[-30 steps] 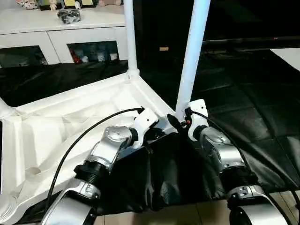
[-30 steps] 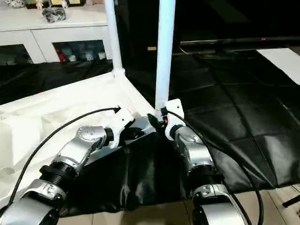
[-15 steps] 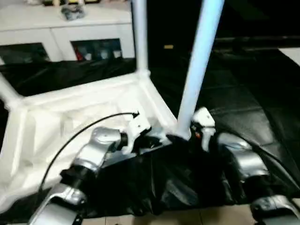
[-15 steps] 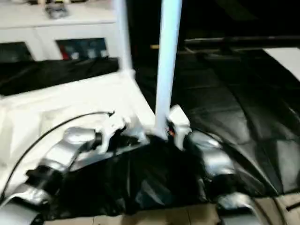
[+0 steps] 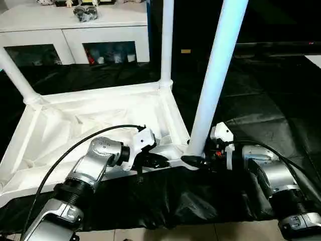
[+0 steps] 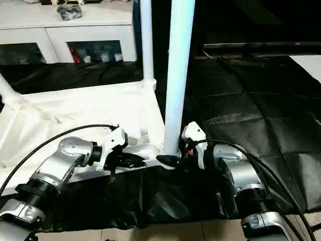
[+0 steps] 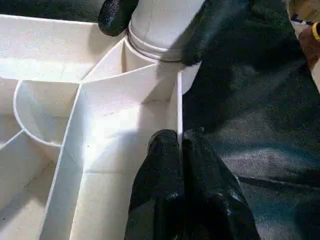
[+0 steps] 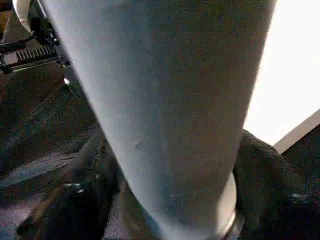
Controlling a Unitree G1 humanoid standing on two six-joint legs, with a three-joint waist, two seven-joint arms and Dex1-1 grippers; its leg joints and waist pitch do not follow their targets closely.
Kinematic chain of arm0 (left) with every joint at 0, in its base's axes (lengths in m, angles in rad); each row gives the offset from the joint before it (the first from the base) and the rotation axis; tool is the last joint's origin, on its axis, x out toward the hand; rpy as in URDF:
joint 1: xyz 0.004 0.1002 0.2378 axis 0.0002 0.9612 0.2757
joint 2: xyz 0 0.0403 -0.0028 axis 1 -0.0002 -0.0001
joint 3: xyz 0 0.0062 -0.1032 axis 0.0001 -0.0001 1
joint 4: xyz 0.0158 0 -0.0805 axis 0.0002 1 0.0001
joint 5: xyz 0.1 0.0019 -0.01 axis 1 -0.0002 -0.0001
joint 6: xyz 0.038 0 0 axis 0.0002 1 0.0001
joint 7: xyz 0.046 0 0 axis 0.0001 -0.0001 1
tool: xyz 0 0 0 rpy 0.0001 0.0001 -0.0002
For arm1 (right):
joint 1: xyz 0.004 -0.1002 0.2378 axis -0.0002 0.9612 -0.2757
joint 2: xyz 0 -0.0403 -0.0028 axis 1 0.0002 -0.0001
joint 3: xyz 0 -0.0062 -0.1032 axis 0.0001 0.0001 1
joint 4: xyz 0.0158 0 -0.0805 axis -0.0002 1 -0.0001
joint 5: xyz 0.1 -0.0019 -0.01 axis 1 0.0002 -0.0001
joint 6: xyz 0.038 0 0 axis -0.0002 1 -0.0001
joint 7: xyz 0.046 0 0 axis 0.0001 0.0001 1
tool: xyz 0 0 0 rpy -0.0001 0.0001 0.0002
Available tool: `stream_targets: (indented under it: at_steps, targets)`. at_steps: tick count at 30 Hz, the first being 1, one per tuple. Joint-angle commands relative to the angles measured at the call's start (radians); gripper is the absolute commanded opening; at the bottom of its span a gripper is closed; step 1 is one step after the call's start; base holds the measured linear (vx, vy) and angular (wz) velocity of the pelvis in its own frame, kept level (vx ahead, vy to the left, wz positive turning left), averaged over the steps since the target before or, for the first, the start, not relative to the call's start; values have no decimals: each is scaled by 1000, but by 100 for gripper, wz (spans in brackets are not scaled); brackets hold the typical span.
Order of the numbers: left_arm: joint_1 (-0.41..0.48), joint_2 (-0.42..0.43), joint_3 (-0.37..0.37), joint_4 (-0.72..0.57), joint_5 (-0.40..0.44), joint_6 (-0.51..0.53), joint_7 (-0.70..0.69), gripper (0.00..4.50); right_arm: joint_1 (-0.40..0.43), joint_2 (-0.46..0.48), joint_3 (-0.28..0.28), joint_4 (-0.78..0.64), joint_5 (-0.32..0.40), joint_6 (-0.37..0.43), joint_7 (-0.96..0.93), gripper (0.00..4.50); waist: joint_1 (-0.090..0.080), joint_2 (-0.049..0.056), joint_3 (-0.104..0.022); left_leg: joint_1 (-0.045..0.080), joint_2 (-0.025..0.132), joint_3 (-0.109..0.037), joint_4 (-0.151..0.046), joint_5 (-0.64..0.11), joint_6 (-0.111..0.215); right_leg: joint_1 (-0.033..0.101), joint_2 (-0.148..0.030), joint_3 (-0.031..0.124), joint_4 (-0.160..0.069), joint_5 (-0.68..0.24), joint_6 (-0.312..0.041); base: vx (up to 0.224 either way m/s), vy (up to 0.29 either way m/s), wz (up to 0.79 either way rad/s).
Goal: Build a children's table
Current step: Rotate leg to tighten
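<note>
The children's table lies upside down, its ribbed white top [image 5: 75, 125] on black cloth with legs standing up from the corners. The near right leg [image 5: 216, 75] rises from its corner socket [image 7: 150, 42]. My right gripper [image 5: 196, 155] reaches in from the right and is shut on this leg's base, one black finger [image 7: 117, 15] on each side. My left gripper [image 5: 155, 161] is shut on the top's thin near rim [image 7: 178, 105], a little left of that corner. Another leg [image 5: 166, 45] stands at the far right corner, and one [image 5: 15, 75] at the far left.
Black cloth [image 5: 261, 100] covers the floor around the table; pale tiles [image 5: 165, 235] show at the near edge. A white cabinet with glass doors [image 5: 75, 30] stands at the back, small things on top.
The camera has shifted. My right wrist has swung round to the right of the near leg, and its fingers now clasp the leg's base. My left gripper stays shut on the rim.
</note>
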Motion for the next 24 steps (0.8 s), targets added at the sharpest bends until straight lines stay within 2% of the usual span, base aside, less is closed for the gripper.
stream_targets:
  at_steps: [1, 2, 6, 7, 8, 12, 13, 14, 15, 16, 18, 20, 22, 23, 24]
  targets:
    - [-18, -3, 8, -38, -31, -16, 4, 0, 15, 11, 47, -10, -4, 8, 33, 286, -3, -7, -64, 23, 88, -44, -70, -196, 59, 33, -97, 55, -66, -248, -227, 0, 0, 0]
    - [-18, -5, 8, -37, -31, -17, 8, 0, 17, 13, 51, -14, -2, 10, 31, 273, -3, -10, -64, 22, 88, -44, -70, -194, 61, 34, -97, 55, -65, -244, -228, 0, 0, 0]
    - [-21, -18, 12, -32, -28, -21, 25, 0, 24, 20, 59, -21, -5, 9, 23, 258, -3, -9, -64, 22, 89, -45, -70, -190, 64, 34, -98, 55, -65, -244, -228, 0, 0, 0]
    - [-20, -26, 13, -31, -25, -22, 37, 0, 29, 29, 58, -21, -7, 9, 11, 256, -4, -17, -64, 21, 88, -44, -69, -189, 65, 35, -98, 55, -66, -247, -228, 0, 0, 0]
    - [-20, -31, 14, -30, -23, -24, 46, 0, 32, 34, 57, -22, -7, 11, 4, 256, -1, -13, -64, 22, 88, -45, -69, -188, 65, 34, -100, 55, -66, -257, -225, 0, 0, 0]
    - [-30, -60, 16, -23, -11, -17, 103, 0, 29, 85, 40, 8, -29, 27, -120, 254, -6, -13, -61, 22, 88, -47, -72, -204, 52, 31, -100, 56, -70, -299, -212, 0, 0, 0]
    - [-32, -66, 17, -21, -8, -15, 116, 0, 26, 97, 35, 18, -36, 28, -151, 254, -9, -14, -60, 22, 87, -48, -73, -213, 48, 29, -99, 56, -71, -313, -209, 0, 0, 0]
    - [-47, -95, 19, -6, 8, -7, 174, 0, 11, 144, 16, 53, -54, 35, -262, 254, -11, -14, -60, 24, 85, -49, -73, -226, 39, 29, -100, 56, -75, -340, -202, 0, 0, 0]
    - [-52, -106, 19, 0, 13, -2, 192, 0, 4, 161, 7, 66, -58, 39, -302, 254, -20, -13, -54, 26, 84, -49, -75, -253, 24, 22, -99, 57, -81, -380, -197, 0, 0, 0]
    - [-57, -118, 20, 5, 18, 3, 212, 0, -3, 180, -2, 78, -61, 44, -343, 254, -23, -17, -54, 26, 81, -53, -76, -268, 17, 26, -101, 54, -83, -409, -190, 0, 0, 0]
    - [-71, -145, 21, 22, 33, 6, 265, 0, -23, 223, -25, 108, -61, 62, -431, 254, -35, -13, -54, 32, 82, -57, -76, -303, 1, 21, -101, 55, -88, -447, -175, 0, 0, 0]
    - [-95, -189, 24, 48, 46, 15, 334, 0, -67, 286, -64, 169, -64, 71, -587, 254, -43, -13, -53, 29, 81, -58, -78, -312, -5, 20, -101, 56, -89, -443, -173, 0, 0, 0]
    - [-117, -229, 26, 72, 50, 26, 389, 0, -116, 337, -88, 235, -75, 37, -723, 254, -54, -12, -54, 28, 80, -59, -78, -325, -13, 19, -101, 55, -87, -434, -178, 0, 0, 0]
    - [-123, -240, 24, 78, 50, 28, 402, 0, -134, 356, -94, 256, -74, 20, -753, 254, -61, -7, -56, 32, 78, -60, -77, -336, -22, 16, -102, 56, -88, -436, -182, 0, 0, 0]
    - [-128, -250, 27, 83, 49, 25, 410, 0, -148, 377, -102, 268, -70, 2, -762, 254, -63, -10, -57, 26, 78, -60, -76, -328, -15, 21, -103, 57, -87, -412, -184, 0, 0, 0]
